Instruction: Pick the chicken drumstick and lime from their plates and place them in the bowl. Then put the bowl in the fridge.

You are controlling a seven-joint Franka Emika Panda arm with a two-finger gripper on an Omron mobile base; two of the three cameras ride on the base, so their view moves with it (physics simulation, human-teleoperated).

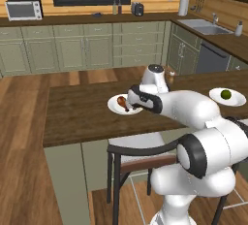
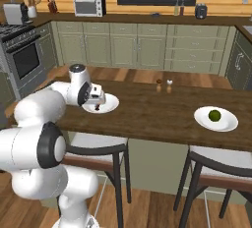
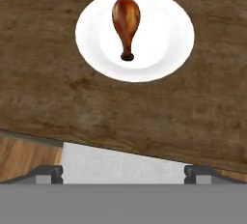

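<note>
Gripper [image 3: 123, 172] of mine hangs over the near edge of the wooden counter [image 3: 58, 88], and its two finger tips [image 3: 48, 172] stand wide apart with nothing between them. What I want first is the chicken drumstick [image 3: 126, 22]. It lies on its white plate [image 3: 169, 44], ahead of my fingers and a bit farther in over the counter. Its fat end points away from me and its thin bone tip points back at me, so its long line runs straight out from my hand. I think I must go forward and down, then close on its sides.

My hand view shows that long line well. From the left base view my arm hides part of the plate and I see nearly all of the drumstick. From the right base view I see the lime [image 2: 214, 115] on the other plate [image 2: 227, 123], well apart to my right.
</note>
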